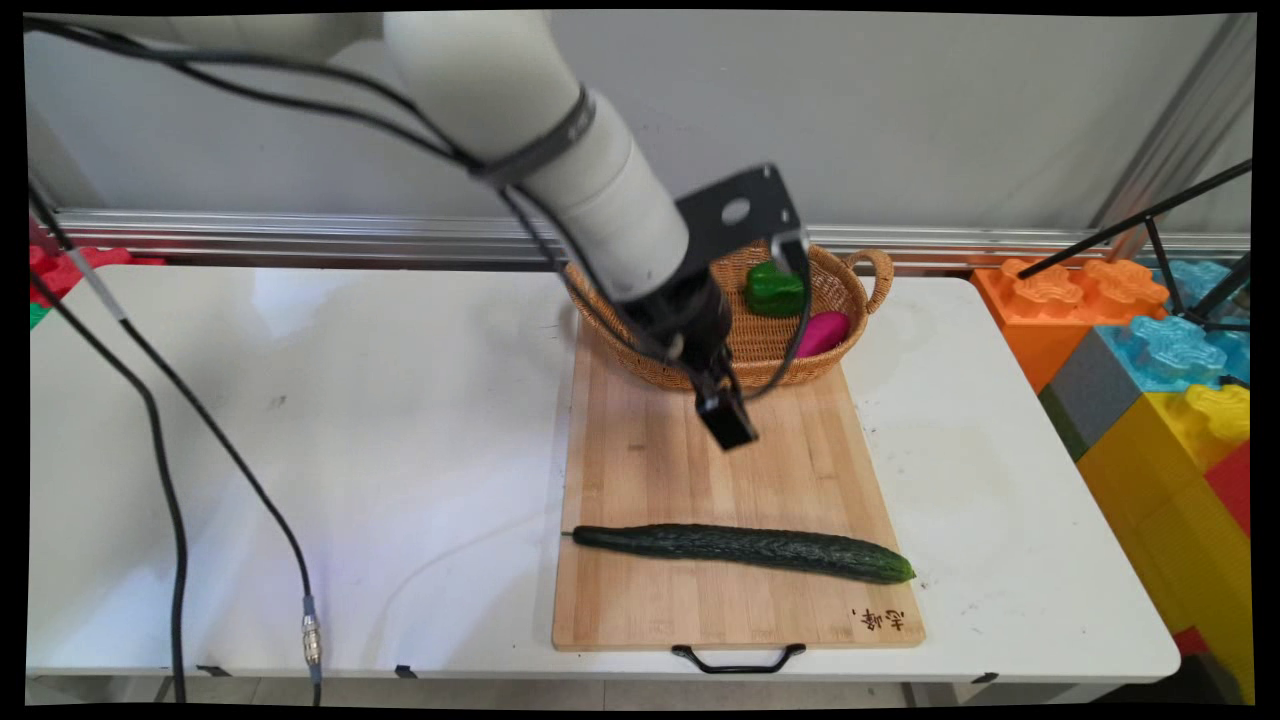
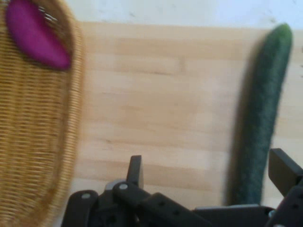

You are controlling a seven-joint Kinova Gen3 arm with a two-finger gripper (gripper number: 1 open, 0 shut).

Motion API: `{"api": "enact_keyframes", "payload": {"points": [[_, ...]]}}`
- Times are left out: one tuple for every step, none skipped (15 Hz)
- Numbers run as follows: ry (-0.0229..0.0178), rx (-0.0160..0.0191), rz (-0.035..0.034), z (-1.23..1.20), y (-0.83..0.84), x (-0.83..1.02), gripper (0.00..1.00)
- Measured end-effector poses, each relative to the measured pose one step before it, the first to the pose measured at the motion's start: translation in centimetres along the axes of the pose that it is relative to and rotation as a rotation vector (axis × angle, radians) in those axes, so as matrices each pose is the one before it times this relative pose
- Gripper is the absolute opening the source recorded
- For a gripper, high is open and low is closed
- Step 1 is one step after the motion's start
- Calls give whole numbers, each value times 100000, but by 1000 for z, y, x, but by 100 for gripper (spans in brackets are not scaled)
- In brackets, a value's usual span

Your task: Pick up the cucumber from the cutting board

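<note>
Cucumber (image 1: 745, 550) lies lengthwise across the lower part of the cutting board (image 1: 650, 470), lower centre of the main view, its right tip just past the board's right edge. Long, dark green, bumpy skin, slightly curved. My gripper (image 1: 725, 415) hangs over the board's upper middle, above the cucumber in frame and apart from it, holding nothing. Wicker basket (image 1: 860, 290) sits on the board's top end, right behind my wrist; green pepper (image 1: 772, 290) and a magenta piece (image 1: 822, 332) inside it. My forearm and cables cover the basket's left side. Board has a black handle (image 1: 738, 660) at the bottom edge. White table (image 1: 300, 450) under all. Coloured toy blocks (image 1: 1150, 340) at right edge of frame, more at far left.

Hand view: cucumber (image 2: 262, 118) runs top to bottom at the right side, on the board (image 2: 161, 104). Basket (image 2: 33, 142) fills the left, magenta piece (image 2: 33, 33) upper left. My fingers (image 2: 135, 170) rise from the bottom edge, spread wide, wood and the cucumber's lower part between them in frame; the right one sits just beside the cucumber's lower end.
</note>
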Motion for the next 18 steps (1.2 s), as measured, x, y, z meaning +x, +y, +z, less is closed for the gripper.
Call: {"api": "enact_keyframes", "payload": {"points": [[-866,-35,641,394,1090,-298,100],[-364,153,268,280,548,-128,100],[-591,253,521,495,783,-169,100],[-477,460,778,642,742,-91,100],[-409,512,645,692,626,-53,100],[-321,276,656,664,477,-6,100],[-371,156,701,786,485,-7,100],[-277,-134,905,869,524,1,100],[-222,-229,529,572,286,-19,100],[-133,-175,412,451,186,-24,100],[-167,-292,586,657,262,-25,100],[-44,-228,397,451,153,-7,100],[4,-401,558,613,215,-6,100],[49,-384,310,413,142,1,100],[113,-531,464,583,191,-1,100],[86,-305,275,366,103,-7,100],[133,-363,427,513,132,-15,100],[108,-175,425,538,87,-44,100]]}}
